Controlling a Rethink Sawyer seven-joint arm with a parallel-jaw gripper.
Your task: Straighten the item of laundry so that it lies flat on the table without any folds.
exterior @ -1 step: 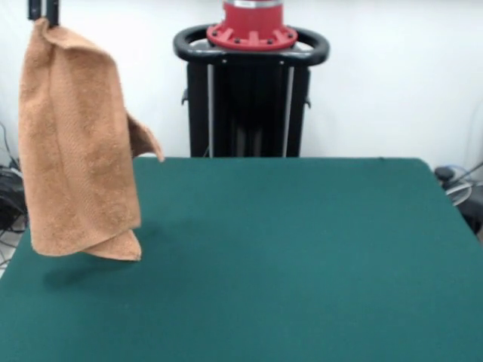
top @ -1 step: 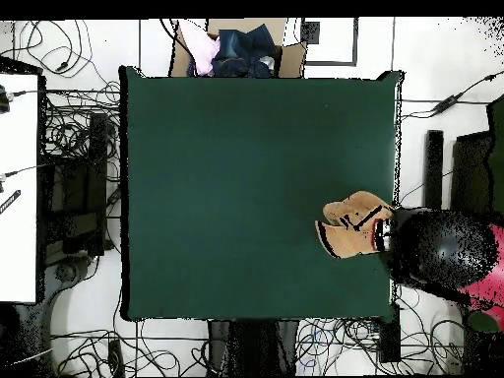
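The item of laundry (exterior @ -1 step: 75,151), a light orange-tan terry towel, hangs bunched and folded in the air over the left side of the table (exterior @ -1 step: 302,256) in the front view. Its lower edge floats just above the green top, with a shadow beneath. My gripper (exterior @ -1 step: 43,11) shows only as two dark tips at the top edge, shut on the towel's upper corner. From overhead, the towel (top @ -1 step: 352,224) appears as a crumpled lump near the table's (top @ -1 step: 236,167) right edge, beside my dark arm (top @ -1 step: 433,248), which hides the gripper.
A cardboard box of clothes (top @ -1 step: 239,51) stands past the table's top edge in the overhead view. Cables lie on the floor all round. A white desk (top @ -1 step: 20,187) is at the left. The black pedestal (exterior @ -1 step: 249,98) stands behind the table.
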